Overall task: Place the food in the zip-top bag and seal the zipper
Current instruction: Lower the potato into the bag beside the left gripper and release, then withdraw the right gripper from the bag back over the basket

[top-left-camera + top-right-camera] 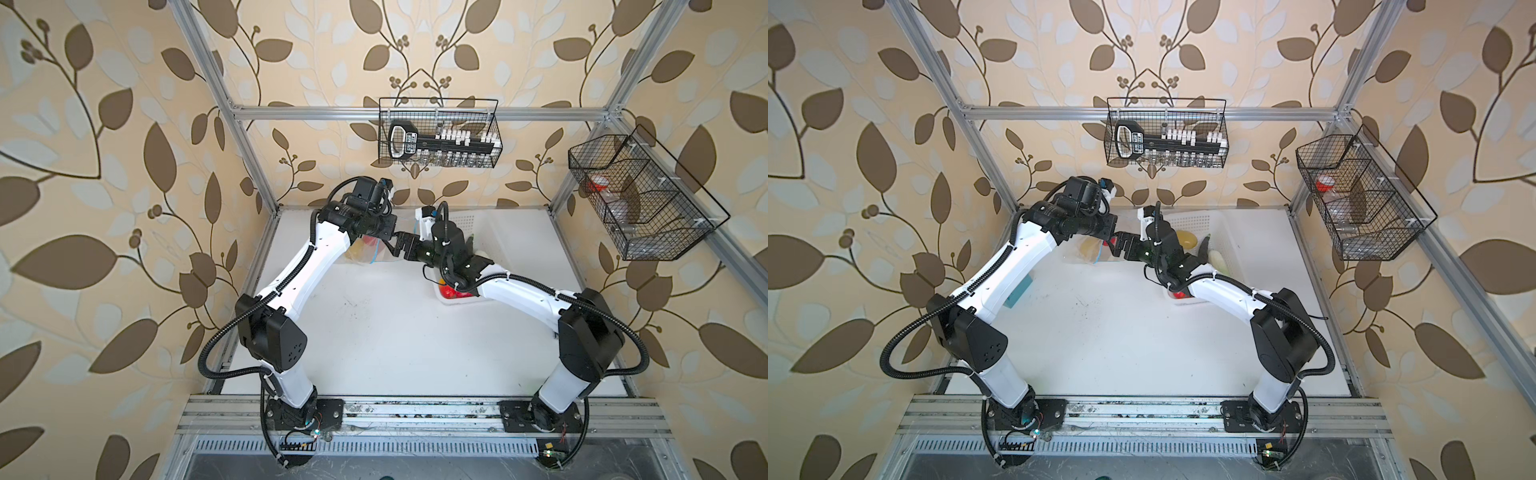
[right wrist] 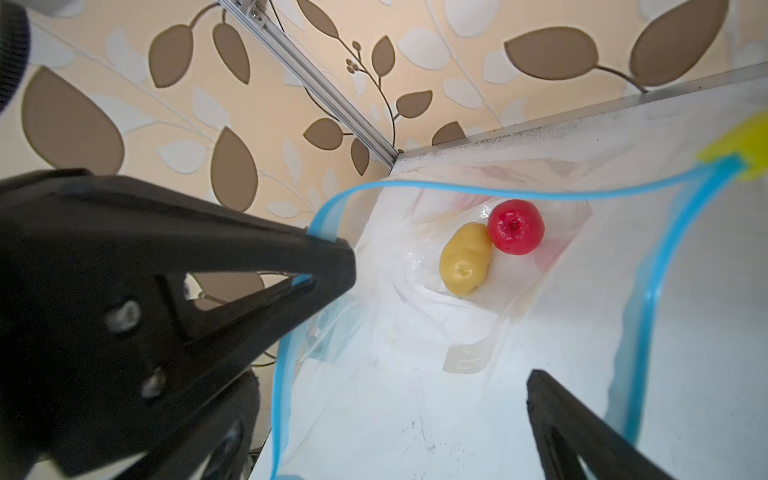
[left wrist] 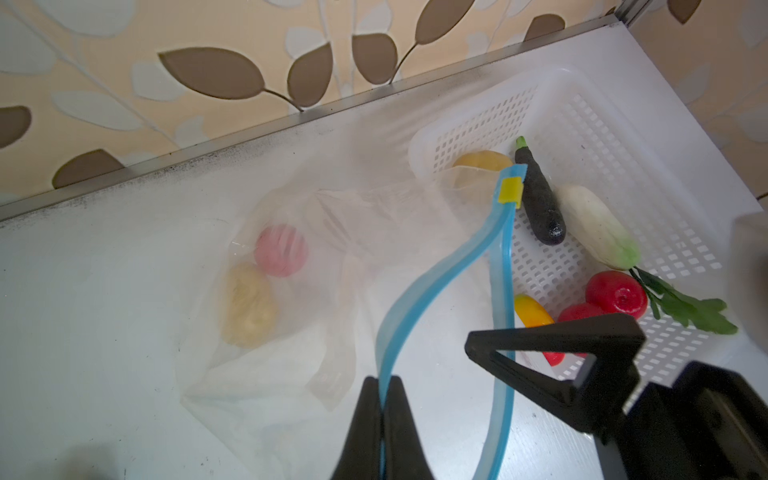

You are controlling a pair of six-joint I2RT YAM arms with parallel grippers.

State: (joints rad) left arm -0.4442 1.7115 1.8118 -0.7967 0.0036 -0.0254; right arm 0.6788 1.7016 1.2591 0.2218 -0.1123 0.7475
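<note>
Bag (image 1: 363, 253) lies by the counter's (image 1: 374, 332) back edge in both top views, basket (image 1: 1192, 218) just right of it, under the right arm.

Left wrist view: left end effector (image 3: 382, 380) pinches the zipper (image 3: 415, 291) shut-tight; eggplant (image 3: 540, 203) and other food wait in the basket.

Right wrist view: right end effector (image 2: 442, 320) gapes empty at the mouth, with potato (image 2: 465, 259) and tomato (image 2: 515, 226) inside. The basket lies behind it, so it looks nearer for fetching.

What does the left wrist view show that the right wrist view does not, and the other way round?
Only the left wrist view: the white basket with the eggplant, cabbage, tomatoes, mango and leaf. Only the right wrist view: a direct look through the open mouth of the zip-top bag. Both: the left tool shut on the blue zipper, the yellow slider, and a potato and red tomato inside the bag.
</note>
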